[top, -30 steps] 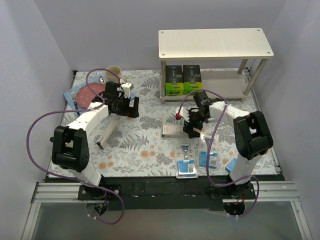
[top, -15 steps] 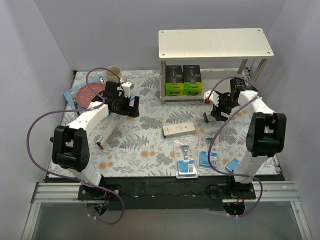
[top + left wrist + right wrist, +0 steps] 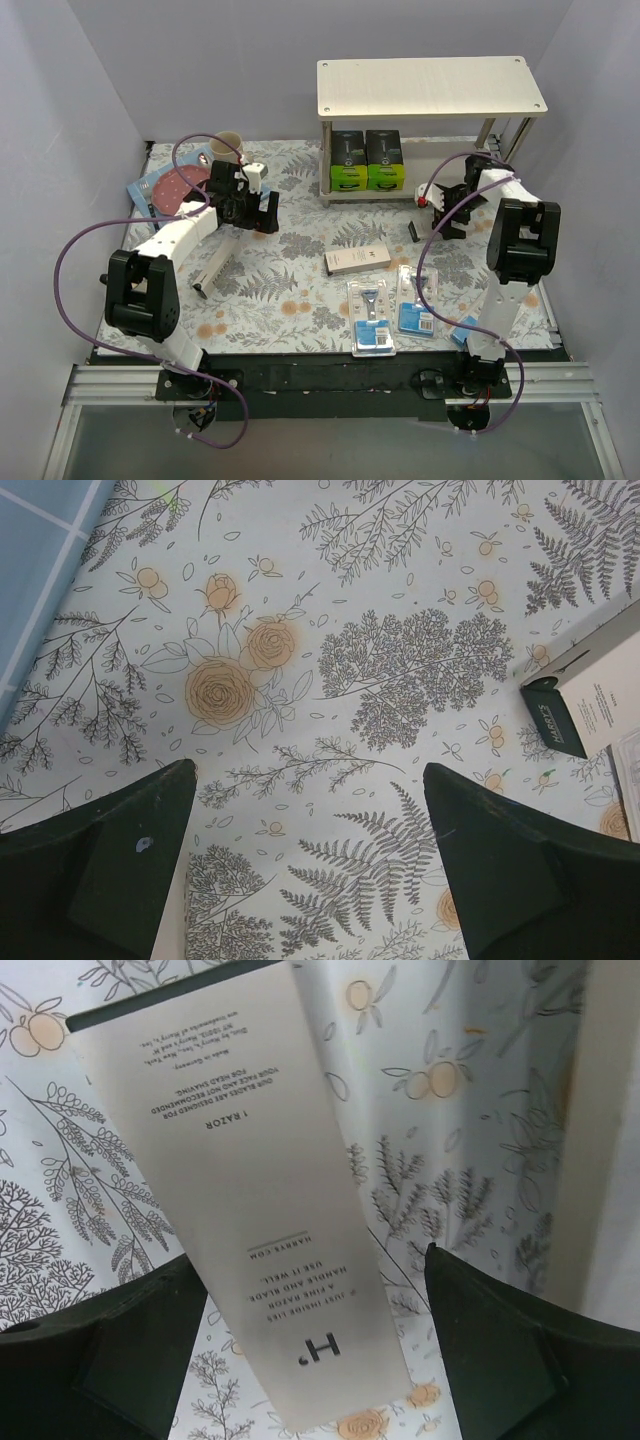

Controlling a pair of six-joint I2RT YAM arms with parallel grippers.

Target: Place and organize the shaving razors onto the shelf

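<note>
The shelf [image 3: 430,86] stands at the back right, with two black-and-green razor boxes [image 3: 366,160] on its lower board. My right gripper [image 3: 447,208] is in front of that board, open over a slim white Harry's box [image 3: 250,1190] lying on the cloth; the box's dark end [image 3: 414,232] points away from the shelf. A second Harry's box [image 3: 357,258] lies mid-table and a third [image 3: 213,262] lies to the left. Blister packs [image 3: 371,315] [image 3: 416,302] lie near the front. My left gripper [image 3: 262,212] [image 3: 310,770] is open and empty above the floral cloth.
A cream mug [image 3: 226,145] and a pink plate [image 3: 180,183] on a blue card sit at the back left. Another blue pack [image 3: 462,328] lies by the right arm's base. A pale shelf leg [image 3: 600,1140] stands close on the right.
My right gripper has left the table's middle and swung right and back to the shelf's front, over a white box. One white box stayed mid-table. The left arm has not moved.
</note>
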